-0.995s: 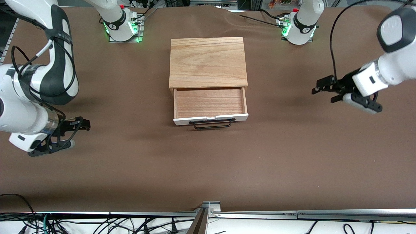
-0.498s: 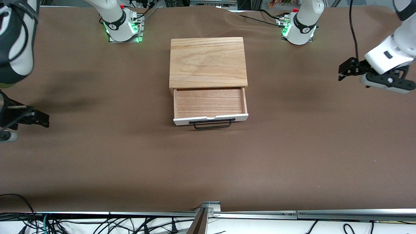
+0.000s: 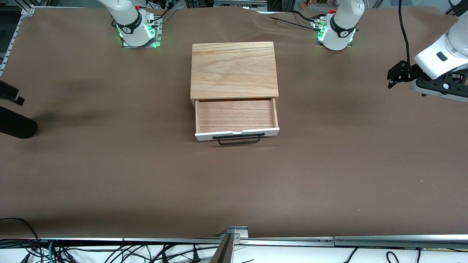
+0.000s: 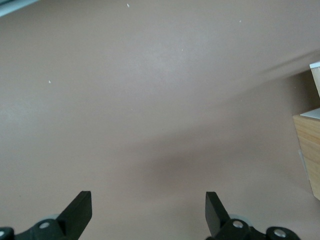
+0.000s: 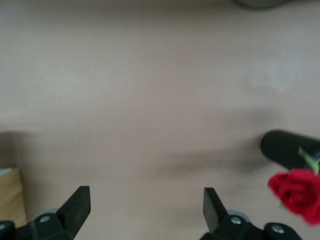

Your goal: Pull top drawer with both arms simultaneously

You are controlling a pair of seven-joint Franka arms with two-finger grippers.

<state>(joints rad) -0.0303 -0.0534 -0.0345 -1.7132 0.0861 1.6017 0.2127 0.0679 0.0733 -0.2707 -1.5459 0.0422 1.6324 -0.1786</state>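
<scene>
The top drawer [image 3: 236, 116] stands pulled out of the oak cabinet [image 3: 234, 69], its reddish wood inside bare. Its white front panel [image 3: 270, 131] and black wire handle [image 3: 238, 140] face the front camera. Nothing touches it. My left gripper [image 3: 393, 76] hangs open over the tablecloth at the left arm's end of the table, well off from the cabinet; in the left wrist view the left gripper [image 4: 148, 202] holds nothing. My right gripper [image 5: 145, 200] is open and empty over bare cloth; in the front view only black parts of the right arm [image 3: 16, 126] show at the frame's edge.
The brown tablecloth [image 3: 234, 190] covers the table. Both arm bases [image 3: 137, 27] [image 3: 338, 31] stand beside the cabinet's back. A cabinet corner [image 4: 311, 150] shows in the left wrist view. A red rose [image 5: 297, 192] and a black cylinder [image 5: 287, 150] show in the right wrist view.
Both arms have swung outward, away from the drawer toward their ends of the table; the right arm has nearly left the front view. The drawer has not moved.
</scene>
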